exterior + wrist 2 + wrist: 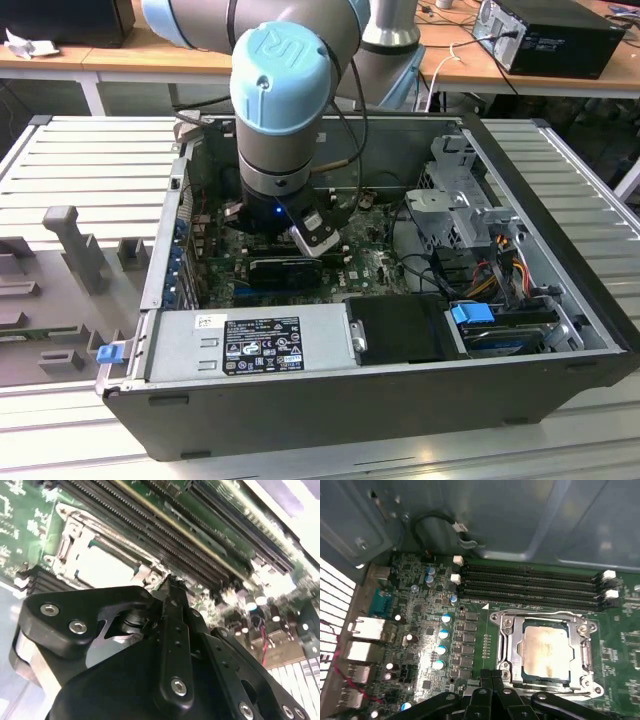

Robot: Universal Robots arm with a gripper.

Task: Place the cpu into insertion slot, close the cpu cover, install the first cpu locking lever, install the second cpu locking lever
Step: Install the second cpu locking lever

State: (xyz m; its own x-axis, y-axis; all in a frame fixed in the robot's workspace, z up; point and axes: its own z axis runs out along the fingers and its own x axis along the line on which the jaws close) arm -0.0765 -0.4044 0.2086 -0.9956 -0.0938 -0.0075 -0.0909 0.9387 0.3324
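The cpu [545,650] lies flat in the insertion slot [503,622], its pale silver top showing through the cut-out of the cpu cover [512,647], which lies down over it. Thin wire levers [535,613] run along the socket's edges. My gripper [492,676] hangs just off one side of the socket, fingers pressed together with nothing seen between them. In the second wrist view the black gripper [170,580] points at the board beside the cpu [105,565] and the cover [70,539]. In the exterior view the arm's wrist [280,90] reaches down into the open computer case [330,400].
Several long black memory slots [530,582] run beside the socket. Capacitors [442,635] and rear ports [365,630] stand on the other side. A cable loop [440,522] hangs off the case wall. A power supply [250,345], a black card [285,272] and a drive cage [460,200] crowd the case.
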